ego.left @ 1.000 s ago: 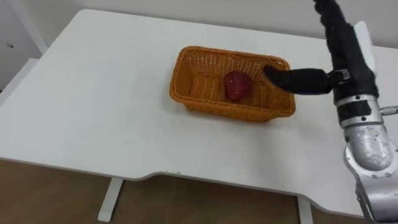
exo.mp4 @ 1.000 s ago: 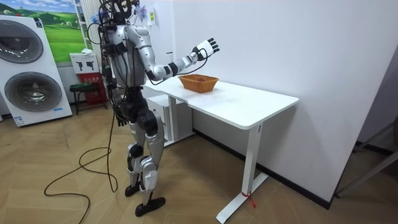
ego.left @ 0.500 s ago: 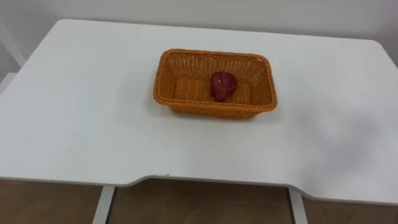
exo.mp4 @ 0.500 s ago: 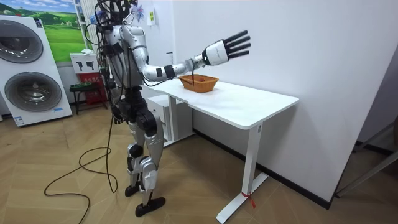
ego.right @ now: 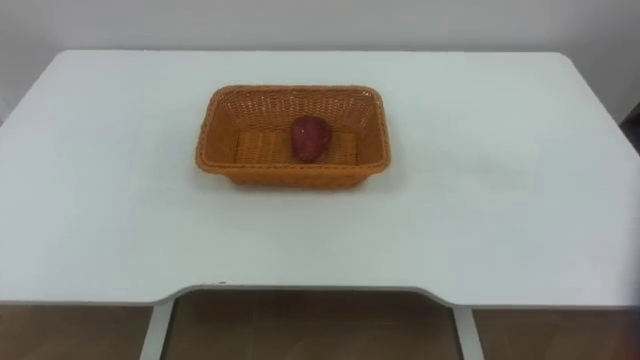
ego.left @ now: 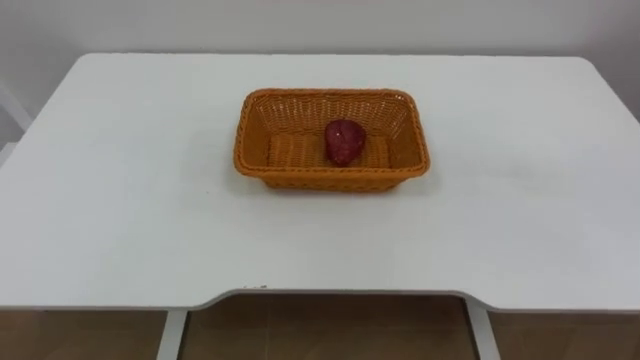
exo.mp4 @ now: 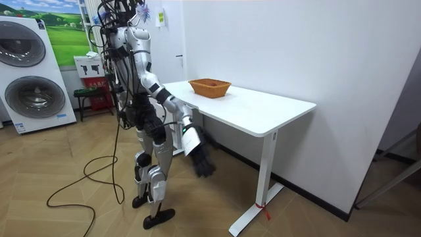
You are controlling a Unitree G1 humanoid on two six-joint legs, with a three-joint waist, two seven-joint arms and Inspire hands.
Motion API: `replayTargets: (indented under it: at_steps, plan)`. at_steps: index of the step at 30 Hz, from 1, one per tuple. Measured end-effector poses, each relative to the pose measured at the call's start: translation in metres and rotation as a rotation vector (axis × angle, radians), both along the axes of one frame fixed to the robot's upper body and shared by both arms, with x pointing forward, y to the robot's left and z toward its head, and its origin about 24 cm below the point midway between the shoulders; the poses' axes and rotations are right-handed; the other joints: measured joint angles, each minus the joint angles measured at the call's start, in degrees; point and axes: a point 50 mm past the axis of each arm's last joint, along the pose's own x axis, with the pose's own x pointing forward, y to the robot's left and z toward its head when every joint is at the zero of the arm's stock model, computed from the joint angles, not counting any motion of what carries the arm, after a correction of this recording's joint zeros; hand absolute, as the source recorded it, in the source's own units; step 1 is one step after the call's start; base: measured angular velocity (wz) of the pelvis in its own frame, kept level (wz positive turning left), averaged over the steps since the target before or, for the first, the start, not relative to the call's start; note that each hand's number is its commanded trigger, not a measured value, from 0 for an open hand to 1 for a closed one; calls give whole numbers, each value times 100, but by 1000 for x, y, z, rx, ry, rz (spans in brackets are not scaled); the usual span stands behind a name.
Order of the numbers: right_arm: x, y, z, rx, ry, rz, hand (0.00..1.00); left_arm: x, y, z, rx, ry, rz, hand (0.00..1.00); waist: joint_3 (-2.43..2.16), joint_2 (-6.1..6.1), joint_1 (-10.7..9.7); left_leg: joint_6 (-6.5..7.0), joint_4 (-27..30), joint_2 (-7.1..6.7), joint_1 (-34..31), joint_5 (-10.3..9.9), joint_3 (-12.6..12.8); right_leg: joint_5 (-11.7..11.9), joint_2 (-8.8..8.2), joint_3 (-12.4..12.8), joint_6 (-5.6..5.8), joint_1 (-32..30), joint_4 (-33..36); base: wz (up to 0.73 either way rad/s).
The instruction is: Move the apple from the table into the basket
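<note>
Robot hand (exo.mp4: 201,160) low, dimpled apple (ego.left: 343,141), woven basket (ego.left: 330,178)

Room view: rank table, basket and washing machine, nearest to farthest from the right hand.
From the right hand:
1. Table, just beside it.
2. Basket, higher, on the tabletop.
3. Washing machine, far at the room view's left.

- We note a home-like test room: two stacked front-loading washing machines (exo.mp4: 39,97) at the room view's left.
- We also log a white desk (exo.mp4: 263,115), wood-pattern floor (exo.mp4: 85,217), plain white wall (exo.mp4: 296,46), landscape poster (exo.mp4: 66,36).
</note>
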Motion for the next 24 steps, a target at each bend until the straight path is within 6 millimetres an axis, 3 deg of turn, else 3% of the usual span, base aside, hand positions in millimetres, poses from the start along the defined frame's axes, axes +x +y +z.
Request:
replayTargets:
  at_steps: [3, 8, 16, 24]
  plan:
    - [-16, 27, -17, 154, 35, 52, 0, 0, -2, -1, -23, 0, -1, 0, 11, 2, 34, 14, 22, -2, 0, -12, 15, -11, -5, 27, 13, -4, 5, 0]
    - [-16, 55, -32, 377, 40, 409, 0, 2, -7, -3, -49, 2, -17, 0, 29, 22, 131, 22, 52, -5, 9, -19, 32, -9, -8, 32, 15, 7, -5, 0]
    - [11, 74, -40, 562, 21, 767, 0, 2, -18, -7, -83, 42, -59, 0, 105, 142, 163, 20, 33, -7, 20, -20, 34, -10, -5, 36, 13, 8, -5, 0]
    - [18, 79, -41, 637, 31, 932, 0, 0, -21, -9, -99, 74, -68, 0, 100, 134, 187, 13, 31, 0, 21, -24, 42, -16, 0, 34, 6, 5, -17, 0]
